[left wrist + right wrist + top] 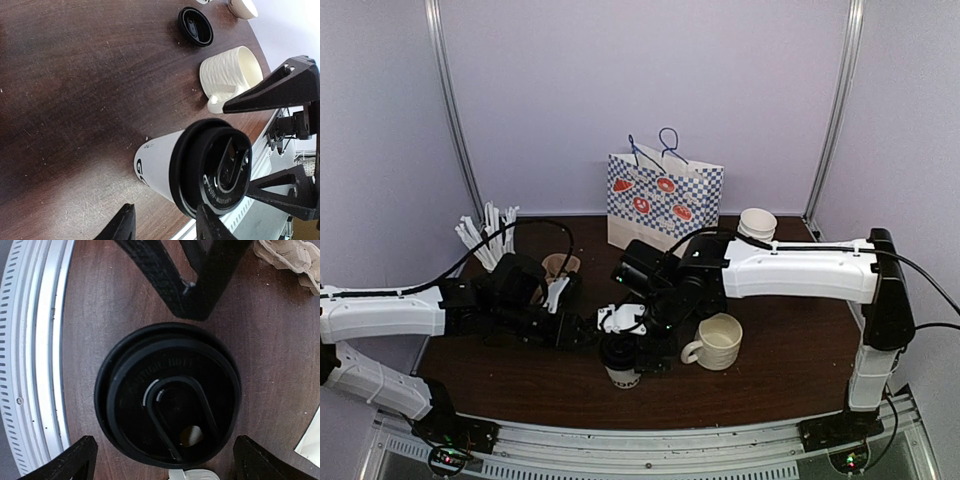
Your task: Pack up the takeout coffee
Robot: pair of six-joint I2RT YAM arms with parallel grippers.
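Item 1, nearest my edge: takeout coffee cup (pixel 623 370), the only one in my feeds. It is white paper with black lettering near the base, and a black lid (pixel 167 395) is seated on it. It stands upright on the table (pixel 790 375), front centre, outside the bag.

Item 2: right gripper (pixel 170 461), directly above that lid. Its fingers are spread wide, one on either side of the rim, with a gap showing on both sides and nothing clasped.

Item 3: left gripper (pixel 167 226), reaching in at a downward slant from the left and rolled so one finger sits above the other. The fingers are parted with nothing between them, and the tips are just beside the lid rim. I cannot tell whether they touch it.

Item 4: white ribbed ceramic mug (pixel 718 342), just right of the cup and apart from it, handle turned toward it.

Item 5: loose lid (pixel 196 26), black, lying flat beyond the mug.

Item 6: brown cardboard piece (pixel 560 267), left of centre behind the left gripper. I cannot make out what kind of thing it is.

Item 7: white sticks (pixel 485 235), fanned out at rear left.

Item 8: stack of lidless white paper cups (pixel 757 222), rear right.

Item 9: blue-and-white checked paper bag (pixel 665 200), with red fruit prints and cord handles, upright at rear centre, just left of the stack.
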